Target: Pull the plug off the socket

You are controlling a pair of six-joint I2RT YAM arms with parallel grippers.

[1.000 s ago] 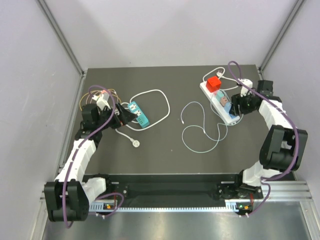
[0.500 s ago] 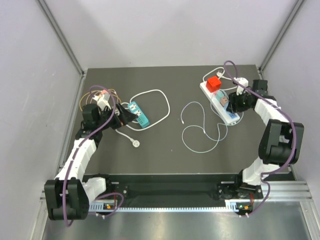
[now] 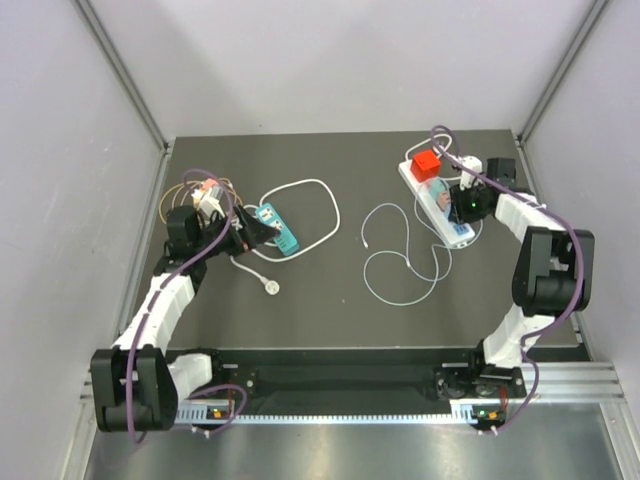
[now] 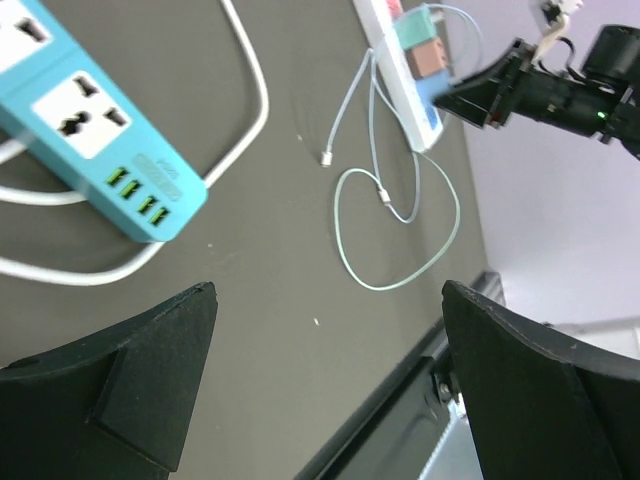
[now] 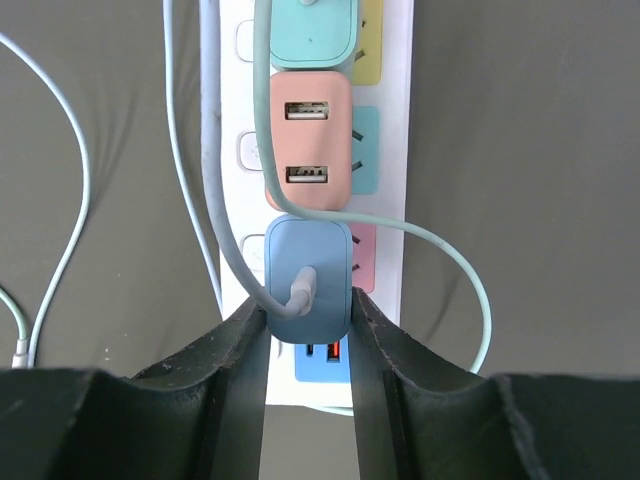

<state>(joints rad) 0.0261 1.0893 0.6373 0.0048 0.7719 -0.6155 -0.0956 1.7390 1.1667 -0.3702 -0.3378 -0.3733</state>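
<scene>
Blue plug (image 5: 310,265) seated in socket (image 5: 397,150), far right of worktop (image 3: 330,320).
Right pincer (image 5: 305,320) pinching the plug's two sides; left pincer (image 4: 330,370) spread wide, near teal power strip (image 4: 90,130).

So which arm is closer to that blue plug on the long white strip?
The right. The right gripper grips the blue plug, a finger on each side. The left gripper hangs open across the table, by the teal power strip.

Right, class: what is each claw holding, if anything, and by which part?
The right claw clamps the blue plug by its two side faces, near its lower end; the left claw is open and holds nothing.
</scene>
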